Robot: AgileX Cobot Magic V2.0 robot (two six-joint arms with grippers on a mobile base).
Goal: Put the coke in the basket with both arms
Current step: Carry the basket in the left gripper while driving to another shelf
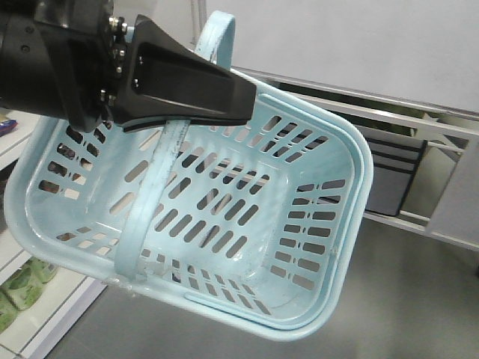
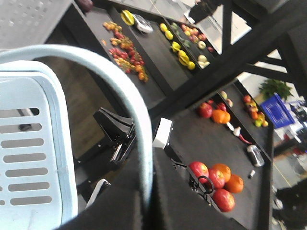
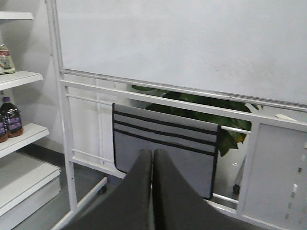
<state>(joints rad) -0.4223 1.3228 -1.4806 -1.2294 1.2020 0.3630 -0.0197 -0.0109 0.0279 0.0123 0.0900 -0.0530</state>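
Item: pale blue basket [image 1: 364,161], its hoop handle [image 1: 150,196] clamped between the fingers of my left gripper [image 1: 239,101]; my right gripper [image 3: 152,154] pinched together, empty.

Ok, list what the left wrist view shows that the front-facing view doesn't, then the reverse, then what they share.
Only the left wrist view: dark display tables carrying fruit, such as red apples and oranges and yellow fruit, plus a blue crate.
Only the front-facing view: the slotted bottom of the basket, with nothing lying in it, and a white rail frame behind.
Both: the basket, its hoop handle and the left gripper shut on that handle. Neither shows the coke.
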